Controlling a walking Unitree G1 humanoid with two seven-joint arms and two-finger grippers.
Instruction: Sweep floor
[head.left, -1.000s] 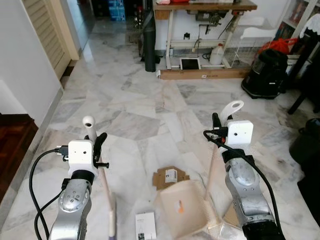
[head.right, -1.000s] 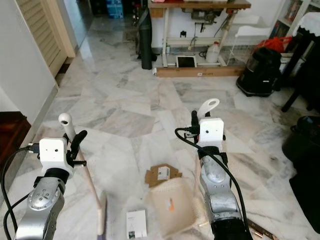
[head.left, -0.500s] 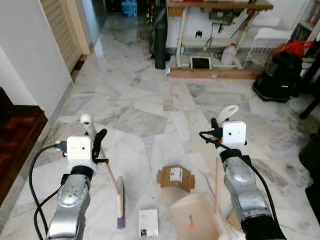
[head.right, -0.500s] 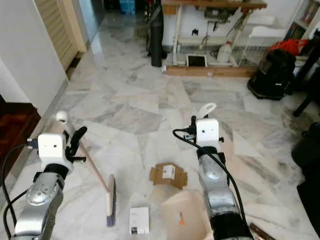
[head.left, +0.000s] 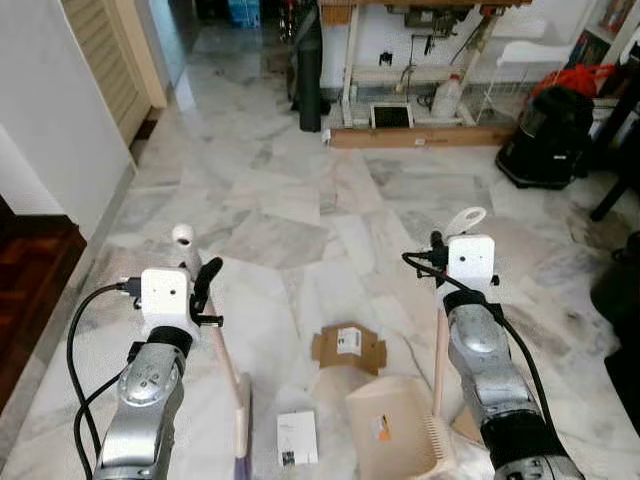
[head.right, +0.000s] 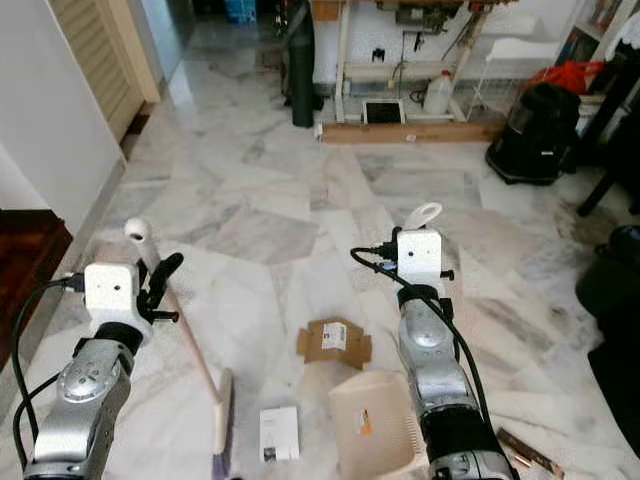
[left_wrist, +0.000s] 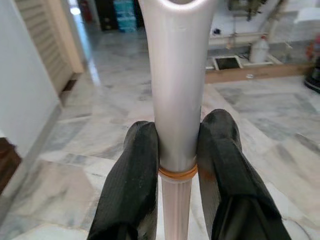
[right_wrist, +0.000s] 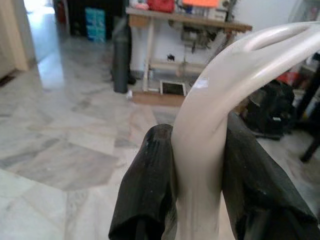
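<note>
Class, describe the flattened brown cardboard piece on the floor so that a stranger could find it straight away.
Start from the marble floor just ahead of the robot, between the broom in its left gripper and the dustpan in its right gripper. The cardboard piece lies just beyond the dustpan's mouth. Unlike the white paper nearby, it is brown, notched, and bears a small white label.

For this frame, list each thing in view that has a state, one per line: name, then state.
left gripper: shut on the broom handle
right gripper: shut on the dustpan handle
broom: tilted, head on the floor
dustpan: on the floor, an orange scrap in its tray
cardboard piece: flat on the floor, not yet in the dustpan
white card: flat on the floor between broom head and dustpan
</note>
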